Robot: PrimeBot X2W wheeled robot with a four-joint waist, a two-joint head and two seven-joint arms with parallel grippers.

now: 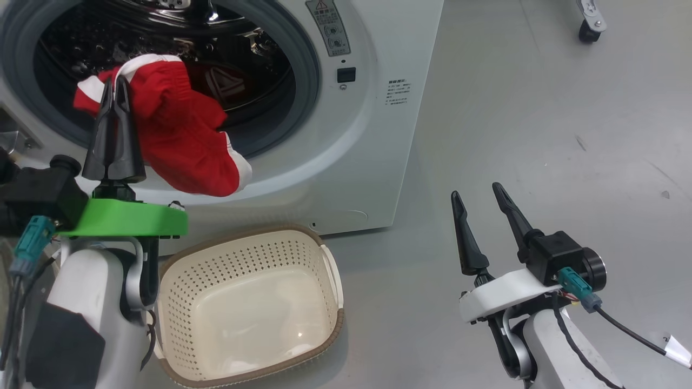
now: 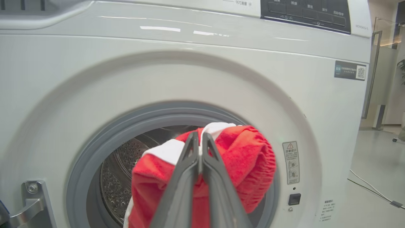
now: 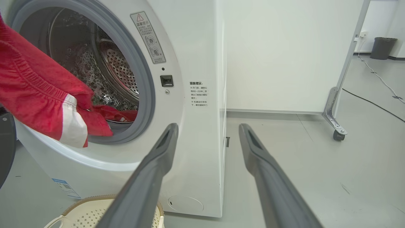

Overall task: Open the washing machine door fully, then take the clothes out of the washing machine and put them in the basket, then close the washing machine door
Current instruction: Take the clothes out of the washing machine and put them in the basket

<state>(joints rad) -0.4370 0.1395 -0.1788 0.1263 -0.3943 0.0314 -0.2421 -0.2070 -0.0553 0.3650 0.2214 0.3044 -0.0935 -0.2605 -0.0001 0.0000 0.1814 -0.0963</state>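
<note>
The washing machine (image 1: 373, 135) stands with its opening uncovered, grey ring (image 2: 95, 148) around the steel drum (image 3: 117, 66). My left gripper (image 1: 114, 86) is shut on a red garment with white trim (image 1: 184, 146), which hangs out over the ring's lower edge; the left wrist view shows the fingertips (image 2: 193, 136) pinching it (image 2: 250, 158). More red clothes (image 1: 224, 81) lie inside the drum (image 3: 115, 113). The cream basket (image 1: 324, 281) sits on the floor below the opening, nothing in it. My right gripper (image 1: 476, 190) hovers open to the right of the basket, holding nothing. A dark curved edge (image 3: 6, 145) looks like the door's rim.
Grey floor stretches to the right of the machine. A wheeled frame's caster (image 1: 588, 29) stands at the far right (image 3: 338, 134). A black cable (image 3: 373, 104) runs across the floor, and a dark bin (image 3: 383, 47) stands far back. The door hinge bracket (image 2: 31, 198) sits left of the opening.
</note>
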